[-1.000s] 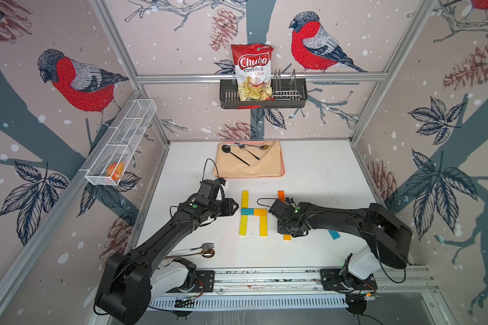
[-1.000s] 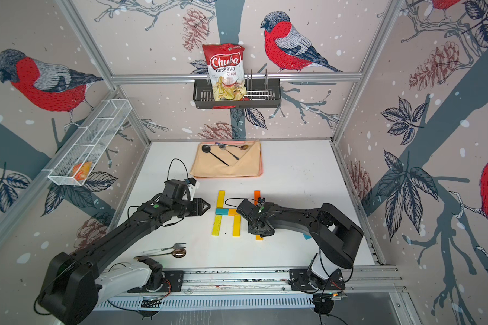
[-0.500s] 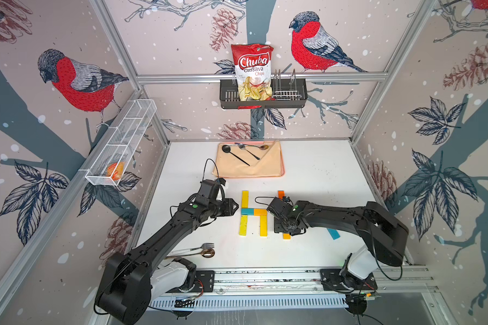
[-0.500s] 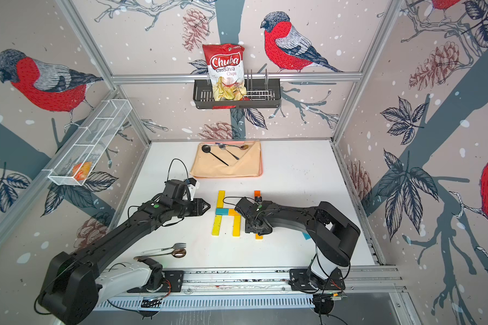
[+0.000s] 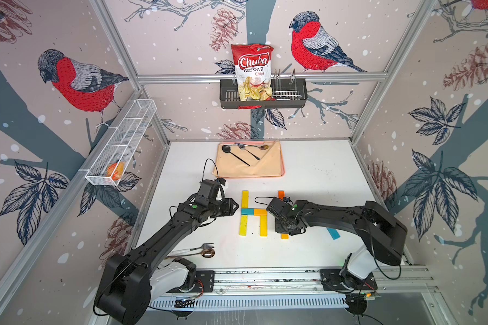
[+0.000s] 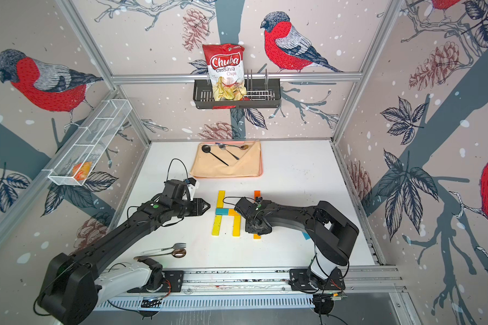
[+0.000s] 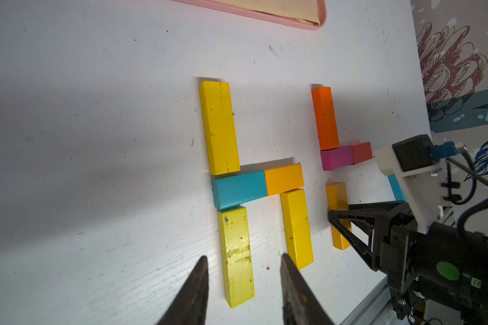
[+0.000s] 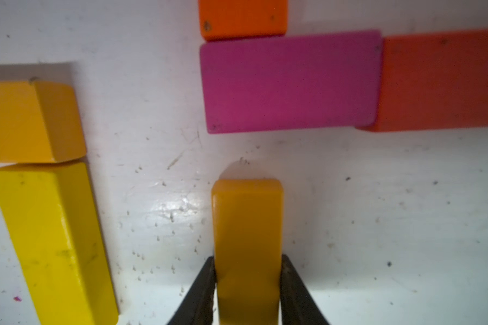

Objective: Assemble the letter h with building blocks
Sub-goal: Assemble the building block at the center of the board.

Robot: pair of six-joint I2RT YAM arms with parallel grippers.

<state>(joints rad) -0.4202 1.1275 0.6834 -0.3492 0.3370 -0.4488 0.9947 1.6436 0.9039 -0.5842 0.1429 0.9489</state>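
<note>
**Bimanual cell, top and wrist views.** On the white worktop, five blocks lie flat in the shape of an h. An upper yellow block and a lower yellow block make the stem. A teal block and a gold block, end to end, make the bar. The teal one sits between the two stem pieces. A yellow leg runs down from the gold block's outer end.

Just beside this group, toward the right arm, lies a second group. An orange block touches a magenta block with its end, and the magenta block meets a red block end to end.

The right gripper is clamped on the long sides of the held block, which is amber. This block is lined up with the orange block on the opposite side of the magenta one, with bare worktop between it and the magenta block. Whether it rests on the worktop or hangs just above cannot be told.

The left gripper is empty, with its fingers moderately apart. It hovers at the stem side of the first h and points toward the teal block.

A spare teal block lies by the right arm, apart from both groups. A tray with spoons sits at the far edge. A fork lies near the left arm's base.
</note>
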